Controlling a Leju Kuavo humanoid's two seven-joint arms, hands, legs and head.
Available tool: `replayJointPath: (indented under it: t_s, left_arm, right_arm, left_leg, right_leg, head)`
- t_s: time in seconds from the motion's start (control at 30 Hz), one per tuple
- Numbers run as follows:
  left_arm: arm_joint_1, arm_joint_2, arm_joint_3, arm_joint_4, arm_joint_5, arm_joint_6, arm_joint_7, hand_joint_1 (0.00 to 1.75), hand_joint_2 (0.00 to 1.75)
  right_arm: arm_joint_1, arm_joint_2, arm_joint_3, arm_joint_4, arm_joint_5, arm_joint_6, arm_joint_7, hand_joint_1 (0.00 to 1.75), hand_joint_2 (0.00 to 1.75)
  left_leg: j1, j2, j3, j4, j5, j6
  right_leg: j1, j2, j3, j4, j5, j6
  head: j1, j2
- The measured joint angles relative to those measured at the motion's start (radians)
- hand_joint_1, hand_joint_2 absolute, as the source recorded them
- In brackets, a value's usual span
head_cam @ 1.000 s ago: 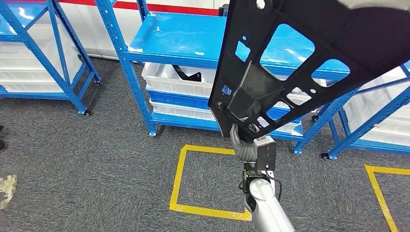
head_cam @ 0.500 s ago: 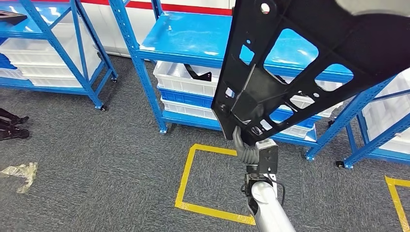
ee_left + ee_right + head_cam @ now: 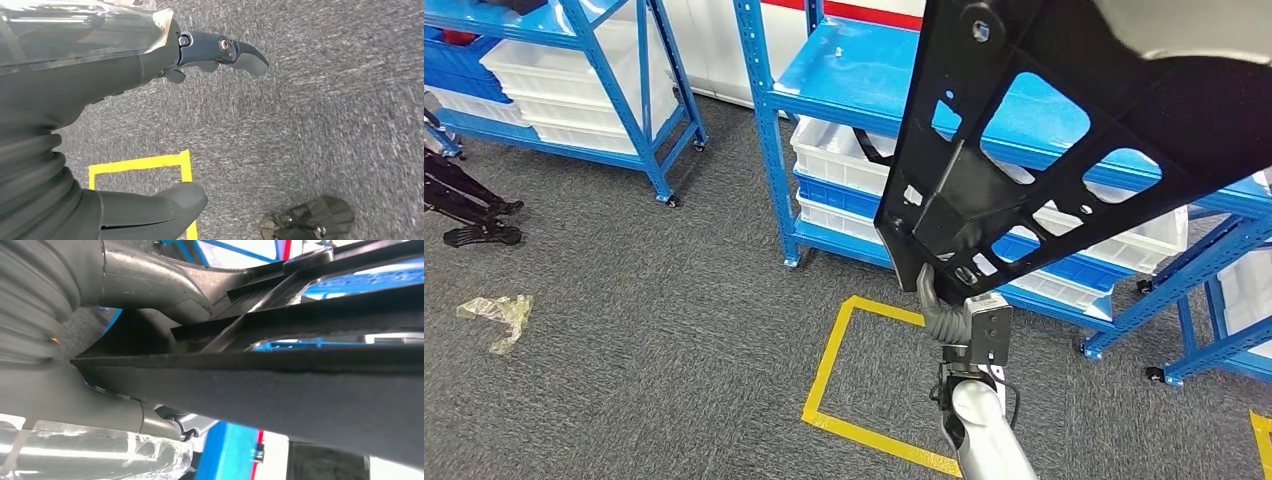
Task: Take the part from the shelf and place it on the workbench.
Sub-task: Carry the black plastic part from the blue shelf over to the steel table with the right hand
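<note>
The left hand [image 3: 125, 100] hangs over grey carpet [image 3: 325, 125] with nothing in it, thumb and dark fingers [image 3: 220, 50] spread apart; a corner of yellow floor tape [image 3: 150, 162] lies beneath it.

To its right in the head view, the right hand [image 3: 944, 305] is held out on a roughly level forearm, fingers clamped on the lower corner of the part [image 3: 1044, 150], a large black perforated panel. The part rises up and away from that hand, tilted, towering across the picture to the top edge. The right wrist view shows the thumb [image 3: 160, 280] lying along one face of the panel's edge and the grey cover on the other, so the grip looks firm.

Beyond the part stands a blue shelf [image 3: 854, 70] with white bins [image 3: 834, 150]; no table is in sight, so the carrying stage seems underway.

The risk, as I judge it: the hand holds one corner only, so the long overhang could lever the part round in the fingers, or its far end could clip a shelf upright during a turn. The panel also blocks much of the forward view.
</note>
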Motion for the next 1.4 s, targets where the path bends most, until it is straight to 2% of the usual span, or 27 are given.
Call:
replayJointPath:
  t_s: [0.07, 0.1, 0.13, 0.17, 0.2, 0.27, 0.33, 0.37, 0.43, 0.5, 0.57, 0.6, 0.63, 0.67, 0.7, 0.77, 0.83, 0.87, 0.93, 1.0, 1.1, 1.17, 1.2, 1.23, 1.3, 1.33, 1.4]
  left_arm:
    - [-0.004, -0.004, -0.003, 0.0, -0.004, -0.001, 0.001, 0.0, 1.75]
    - [-0.005, -0.005, -0.004, 0.0, -0.005, -0.002, 0.001, 0.0, 1.75]
    - [-0.004, -0.006, -0.005, 0.0, -0.005, -0.002, 0.002, 0.0, 1.75]
    - [-0.004, -0.006, -0.005, 0.0, -0.005, -0.002, 0.002, 0.0, 1.75]
    - [-0.004, -0.006, -0.006, 0.0, -0.006, -0.002, 0.003, 0.0, 1.75]
    - [-0.005, -0.007, -0.007, 0.0, -0.01, -0.004, 0.005, 0.0, 1.75]
    - [-0.007, -0.009, -0.012, 0.0, -0.02, -0.008, 0.008, 0.0, 1.75]
    - [-0.008, -0.009, -0.015, 0.0, -0.025, -0.01, 0.01, 0.0, 1.75]
    - [-0.007, -0.009, -0.016, 0.001, -0.035, -0.011, 0.016, 0.0, 1.75]
    - [-0.009, -0.007, -0.016, 0.002, -0.046, -0.014, 0.022, 0.0, 1.75]
    - [-0.014, -0.006, -0.017, 0.002, -0.059, -0.021, 0.027, 0.0, 1.75]
    - [-0.017, -0.006, -0.017, 0.002, -0.067, -0.024, 0.029, 0.0, 1.75]
    - [-0.019, -0.006, -0.018, 0.003, -0.076, -0.028, 0.032, 0.0, 1.75]
    - [-0.02, -0.006, -0.019, 0.003, -0.086, -0.033, 0.035, 0.0, 1.75]
    - [-0.021, -0.006, -0.021, 0.003, -0.096, -0.037, 0.038, 0.0, 1.75]
    - [-0.027, -0.006, -0.026, 0.002, -0.115, -0.048, 0.043, 0.0, 1.75]
    - [-0.039, -0.006, -0.031, 0.001, -0.131, -0.061, 0.046, 0.0, 1.75]
    - [-0.044, -0.006, -0.034, 0.001, -0.138, -0.067, 0.046, 0.0, 1.75]
    - [-0.049, -0.006, -0.039, 0.001, -0.147, -0.073, 0.048, 0.0, 1.75]
    - [-0.051, -0.006, -0.042, 0.0, -0.152, -0.075, 0.049, 0.0, 1.75]
    - [-0.058, -0.008, -0.044, -0.001, -0.153, -0.076, 0.049, 0.0, 1.75]
    - [-0.059, -0.01, -0.045, -0.001, -0.154, -0.076, 0.049, 0.0, 1.75]
    - [-0.059, -0.01, -0.045, -0.001, -0.155, -0.077, 0.049, 0.0, 1.75]
    - [-0.058, -0.011, -0.045, -0.001, -0.157, -0.078, 0.049, 0.0, 1.75]
    - [-0.057, -0.011, -0.045, -0.001, -0.166, -0.082, 0.047, 0.0, 1.75]
    - [-0.057, -0.011, -0.045, -0.001, -0.171, -0.086, 0.045, 0.0, 1.75]
    - [-0.057, -0.011, -0.046, -0.001, -0.183, -0.094, 0.041, 0.0, 1.75]
  right_arm:
    - [0.009, -0.007, -0.011, -0.003, 0.0, -0.001, 0.0, 1.75, 1.75]
    - [0.014, -0.01, -0.015, -0.003, 0.0, -0.001, 0.0, 1.75, 1.75]
    - [0.018, -0.012, -0.017, -0.003, 0.0, -0.001, 0.0, 1.75, 1.75]
    - [0.021, -0.013, -0.018, -0.003, 0.0, -0.001, 0.0, 1.75, 1.75]
    - [0.022, -0.014, -0.019, -0.004, 0.0, -0.001, 0.0, 1.75, 1.75]
    - [0.023, -0.015, -0.022, -0.008, 0.0, -0.002, -0.001, 1.75, 1.75]
    - [0.025, -0.016, -0.028, -0.013, 0.0, -0.003, -0.002, 1.75, 1.75]
    - [0.029, -0.016, -0.032, -0.015, 0.0, -0.004, -0.003, 1.75, 1.75]
    - [0.039, -0.016, -0.04, -0.02, 0.0, -0.005, -0.005, 1.75, 1.75]
    - [0.051, -0.014, -0.046, -0.028, 0.001, -0.004, -0.008, 1.75, 1.75]
    - [0.068, -0.012, -0.054, -0.039, 0.004, -0.003, -0.012, 1.75, 1.75]
    - [0.079, -0.011, -0.059, -0.043, 0.005, -0.003, -0.014, 1.75, 1.75]
    - [0.09, -0.011, -0.063, -0.047, 0.007, -0.003, -0.015, 1.75, 1.75]
    - [0.102, -0.011, -0.068, -0.052, 0.009, -0.005, -0.015, 1.75, 1.75]
    - [0.113, -0.011, -0.073, -0.056, 0.012, -0.006, -0.016, 1.75, 1.75]
    - [0.135, -0.011, -0.082, -0.07, 0.016, -0.009, -0.021, 1.75, 1.75]
    - [0.16, -0.012, -0.093, -0.089, 0.019, -0.008, -0.031, 1.75, 1.75]
    - [0.174, -0.013, -0.098, -0.1, 0.02, -0.006, -0.035, 1.75, 1.75]
    - [0.197, -0.014, -0.105, -0.119, 0.021, -0.003, -0.041, 1.75, 1.75]
    - [0.213, -0.016, -0.111, -0.136, 0.022, -0.002, -0.044, 1.75, 1.75]
    - [0.227, -0.019, -0.118, -0.151, 0.023, -0.002, -0.046, 1.75, 1.75]
    - [0.235, -0.022, -0.121, -0.153, 0.023, -0.002, -0.046, 1.75, 1.75]
    - [0.239, -0.022, -0.122, -0.153, 0.023, -0.001, -0.046, 1.75, 1.75]
    - [0.244, -0.024, -0.123, -0.155, 0.024, -0.001, -0.046, 1.75, 1.75]
    - [0.253, -0.029, -0.125, -0.163, 0.027, 0.0, -0.046, 1.75, 1.75]
    - [0.258, -0.032, -0.125, -0.169, 0.029, 0.0, -0.046, 1.75, 1.75]
    - [0.27, -0.036, -0.124, -0.179, 0.031, 0.0, -0.046, 1.75, 1.75]
  left_leg:
    - [-0.001, -0.017, -0.003, 0.0, 0.002, 0.006]
    - [-0.001, -0.025, -0.004, 0.0, 0.002, 0.007]
    - [-0.001, -0.033, -0.004, 0.0, 0.003, 0.007]
    - [-0.001, -0.039, -0.004, 0.001, 0.003, 0.007]
    - [-0.001, -0.047, -0.004, 0.001, 0.003, 0.006]
    - [-0.002, -0.063, -0.003, 0.003, 0.004, 0.004]
    - [-0.005, -0.078, -0.006, 0.005, 0.005, -0.004]
    - [-0.006, -0.084, -0.009, 0.006, 0.006, -0.01]
    - [-0.003, -0.093, -0.014, 0.005, 0.008, -0.02]
    - [-0.002, -0.068, -0.032, 0.04, -0.017, -0.03]
    - [0.001, -0.027, -0.085, 0.151, -0.076, -0.04]
    - [0.003, -0.017, -0.117, 0.219, -0.105, -0.044]
    - [0.006, -0.011, -0.141, 0.268, -0.12, -0.048]
    - [0.007, -0.008, -0.149, 0.286, -0.119, -0.05]
    - [0.009, -0.004, -0.137, 0.262, -0.099, -0.05]
    - [0.009, 0.02, -0.069, 0.132, -0.04, -0.045]
    - [0.001, 0.048, -0.012, 0.029, -0.014, -0.036]
    - [-0.004, 0.054, -0.003, 0.012, -0.015, -0.031]
    - [-0.008, 0.036, -0.001, 0.006, -0.013, -0.018]
    - [-0.006, 0.02, 0.004, -0.004, -0.006, -0.004]
    - [-0.002, -0.001, 0.005, -0.009, 0.0, 0.008]
    - [-0.002, -0.017, 0.004, -0.008, 0.001, 0.009]
    - [-0.002, -0.026, 0.004, -0.008, 0.001, 0.009]
    - [-0.002, -0.037, 0.004, -0.007, 0.001, 0.009]
    - [0.0, -0.058, 0.005, -0.004, 0.001, 0.007]
    - [-0.002, -0.068, 0.004, 0.0, -0.001, 0.003]
    - [-0.004, -0.082, -0.001, 0.005, -0.002, -0.008]
  right_leg:
    - [0.001, 0.023, -0.068, 0.143, -0.055, -0.006]
    - [0.001, 0.026, -0.092, 0.192, -0.069, -0.005]
    - [0.001, 0.028, -0.103, 0.213, -0.072, -0.003]
    - [0.001, 0.028, -0.097, 0.2, -0.062, 0.002]
    - [0.0, 0.03, -0.076, 0.156, -0.041, 0.007]
    - [-0.003, 0.048, -0.007, 0.014, 0.014, 0.017]
    - [-0.005, 0.066, 0.043, -0.087, 0.047, 0.014]
    - [-0.003, 0.069, 0.05, -0.101, 0.051, 0.009]
    - [-0.004, 0.056, 0.052, -0.104, 0.057, -0.003]
    - [-0.01, 0.043, 0.054, -0.108, 0.061, -0.017]
    - [-0.01, 0.028, 0.055, -0.109, 0.061, -0.027]
    - [-0.008, 0.019, 0.055, -0.109, 0.06, -0.03]
    - [-0.007, 0.01, 0.055, -0.109, 0.059, -0.031]
    - [-0.006, 0.002, 0.055, -0.109, 0.058, -0.031]
    - [-0.006, -0.006, 0.056, -0.109, 0.058, -0.031]
    - [-0.005, -0.019, 0.058, -0.109, 0.055, -0.029]
    - [0.003, -0.032, 0.059, -0.108, 0.051, -0.022]
    - [0.007, -0.039, 0.059, -0.108, 0.05, -0.018]
    - [0.01, -0.055, 0.062, -0.11, 0.048, -0.008]
    - [0.007, -0.038, 0.053, -0.085, 0.029, -0.001]
    - [0.003, 0.015, -0.019, 0.068, -0.042, -0.008]
    - [0.003, 0.025, -0.067, 0.166, -0.072, -0.008]
    - [0.002, 0.027, -0.077, 0.183, -0.072, -0.003]
    - [0.001, 0.028, -0.073, 0.171, -0.059, 0.004]
    - [-0.005, 0.039, -0.013, 0.044, -0.003, 0.021]
    - [-0.008, 0.05, 0.02, -0.026, 0.021, 0.025]
    - [-0.009, 0.064, 0.056, -0.098, 0.043, 0.021]
  head:
    - [0.001, 0.0]
    - [0.001, 0.0]
    - [0.001, 0.0]
    - [0.0, 0.0]
    - [0.0, 0.0]
    - [0.001, 0.0]
    - [0.0, 0.0]
    - [-0.001, 0.0]
    - [-0.001, 0.0]
    - [-0.004, 0.0]
    - [-0.008, 0.0]
    - [-0.009, 0.0]
    - [-0.009, 0.0]
    - [-0.009, 0.0]
    - [-0.009, 0.0]
    - [-0.009, 0.0]
    - [-0.008, 0.0]
    - [-0.007, 0.0]
    - [-0.007, 0.0]
    - [-0.006, 0.0]
    - [-0.005, 0.0]
    - [-0.005, 0.0]
    - [-0.005, 0.0]
    - [-0.005, 0.0]
    - [-0.005, 0.0]
    - [-0.005, 0.0]
    - [-0.006, 0.0]
